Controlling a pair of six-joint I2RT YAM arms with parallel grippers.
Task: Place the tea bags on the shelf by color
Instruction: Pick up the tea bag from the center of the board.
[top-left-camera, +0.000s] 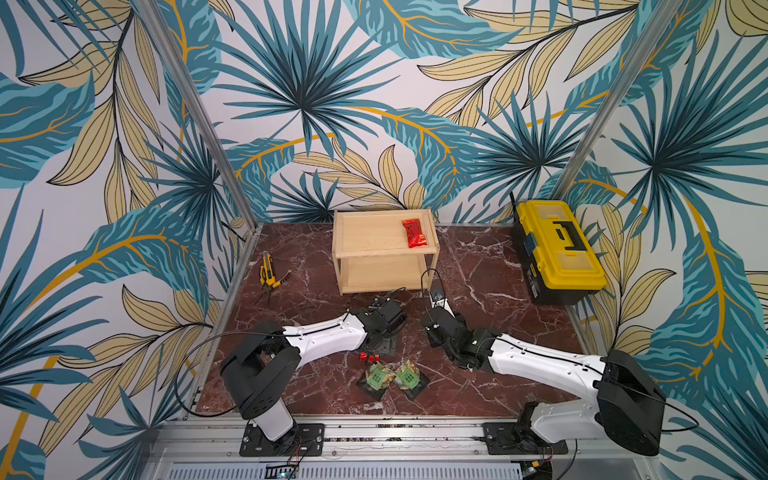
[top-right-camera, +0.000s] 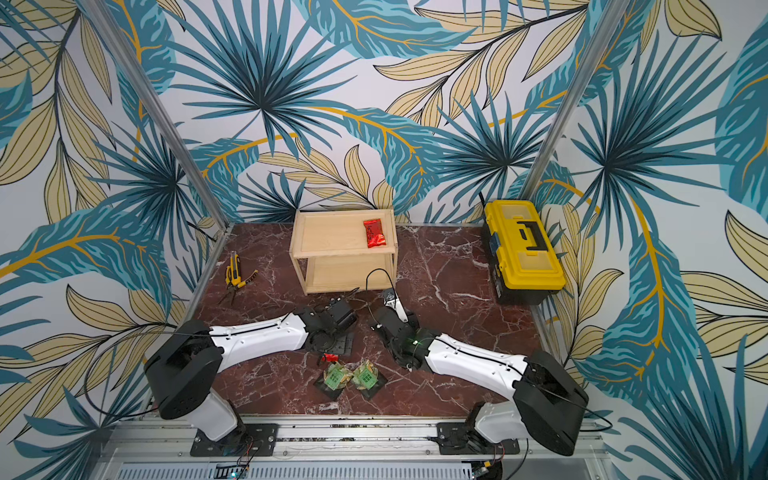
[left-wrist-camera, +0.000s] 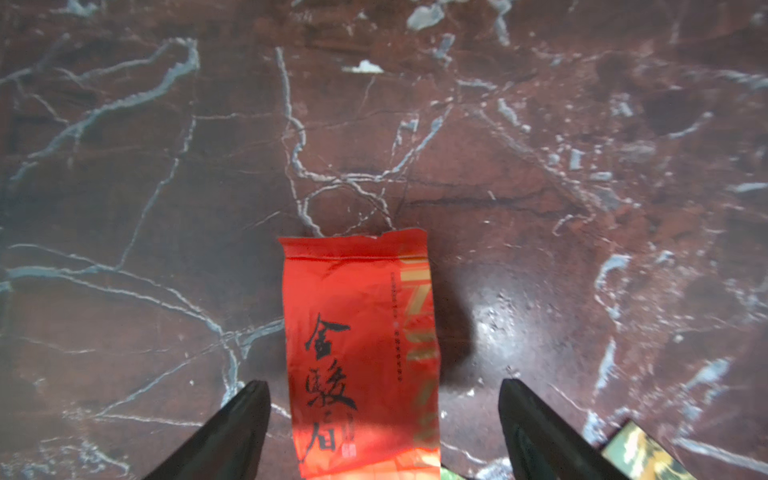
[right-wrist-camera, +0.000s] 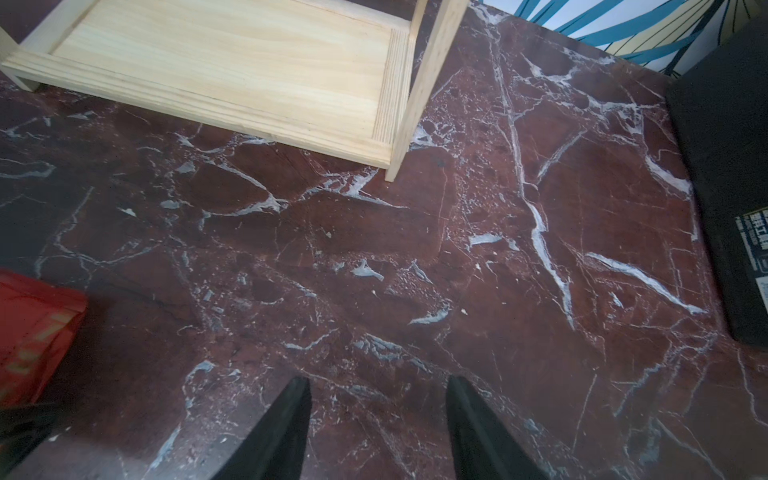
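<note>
Four tea bags (top-left-camera: 406, 377) are counted: two red, two green-and-gold. One shelf (top-left-camera: 384, 252) of pale wood, two tiers, is set at the far middle of the table (top-left-camera: 478, 270). The first red packet (top-left-camera: 414, 233) is seen lying flat on the top tier, toward its right end, in both top views. The second red packet (left-wrist-camera: 361, 353) is laid flat on the table near the middle, nearer than the shelf and well apart from it. In the top views it is mostly hidden under the left wrist, and only a red edge (top-right-camera: 331, 357) is shown. The green-and-gold packets (top-left-camera: 377, 376), two, are found side by side on the table just nearer than that red packet; whether their corners touch cannot be told. The left claw (left-wrist-camera: 384, 383) is held with its jaws wide apart, one finger to either side of the second red packet, and no contact with the foil can be made out. The right claw (right-wrist-camera: 378, 379) is likewise held apart over bare table, to the right of the second red packet and near the shelf's near right post. One yellow-and-black toolbox (top-left-camera: 559, 245) is stood closed at the far right. Yellow-handled tools (top-left-camera: 270, 276), seemingly two, are laid at the far left.
</note>
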